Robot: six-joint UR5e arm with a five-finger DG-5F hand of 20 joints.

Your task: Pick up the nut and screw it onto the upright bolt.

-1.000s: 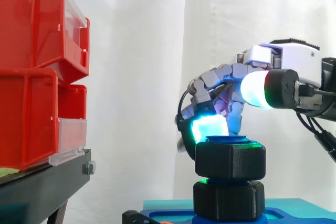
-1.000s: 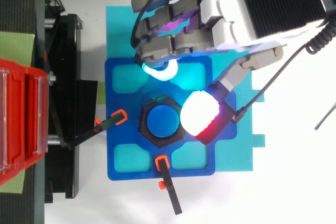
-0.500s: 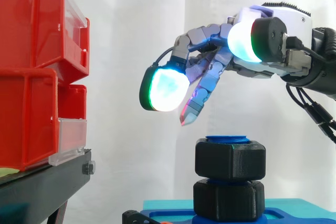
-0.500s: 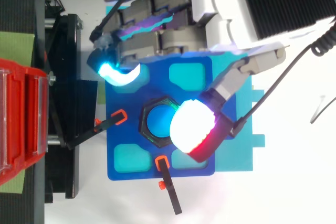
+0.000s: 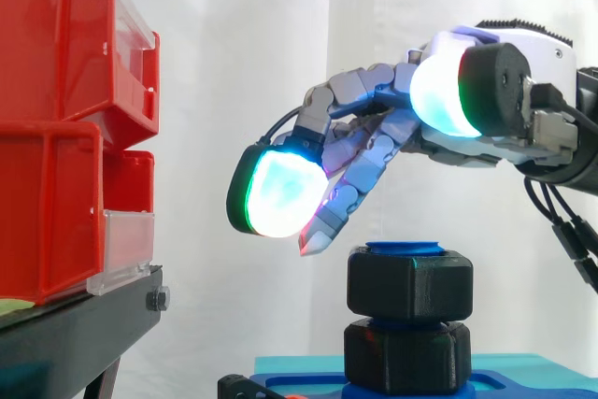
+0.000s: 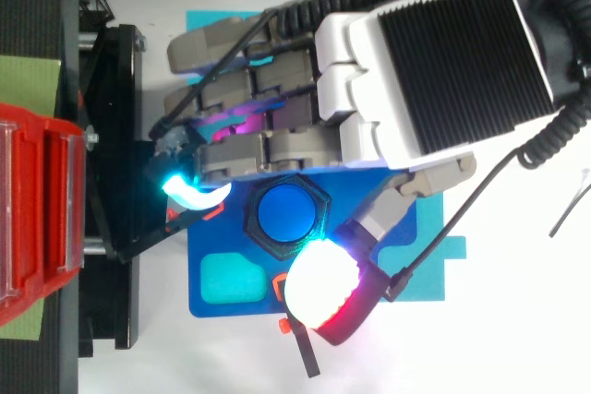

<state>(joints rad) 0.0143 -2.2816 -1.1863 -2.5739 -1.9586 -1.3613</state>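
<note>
The nut (image 5: 409,281) is sitting at the top of the upright blue bolt (image 6: 283,213) while the hand (image 6: 369,80) is hovering above it, fingers (image 5: 341,198) spread and empty, so an off-centre regrasp could jam the thread.

Your hand is hanging open, gripping nothing.

You are bringing the arm (image 5: 570,151) in from the right of the side view and holding the hand (image 5: 402,133) roughly level, its back turned up toward the top camera. You are stretching the fingers (image 6: 249,149) out long and only slightly bent, sloping them down and away from the wrist. The lowest fingertip pad (image 5: 280,195) is glowing white-cyan with a green rim. You are spreading the thumb (image 6: 319,288) well apart from the fingers, and its pad is shining white with a red edge.
</note>
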